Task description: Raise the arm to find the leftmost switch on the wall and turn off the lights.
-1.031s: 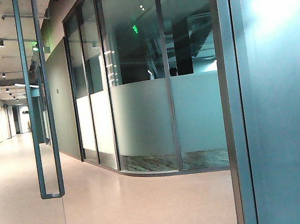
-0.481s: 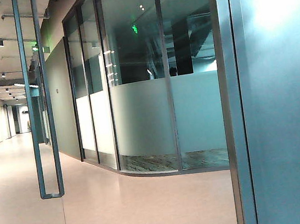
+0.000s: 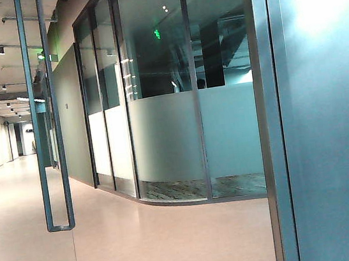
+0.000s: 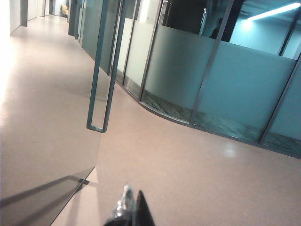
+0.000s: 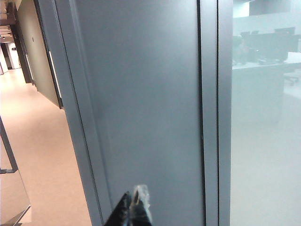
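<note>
A long corridor with a pale pinkish floor (image 3: 143, 237) runs back toward the upper left of the exterior frame, lit by ceiling lights (image 3: 29, 98). At left hangs a glass door (image 3: 22, 241) with a tall dark loop handle (image 3: 45, 122). Mid-frame, a curved glass partition (image 3: 175, 137) — frosted across its lower band, clear above — stands in dark frames, a green sign (image 3: 157, 34) glowing behind it. A grey-blue wall panel (image 3: 336, 135) fills the right side, bright at its upper part.

Left gripper (image 4: 131, 207) and right gripper (image 5: 133, 203), jaws pressed together, both aloft.
</note>
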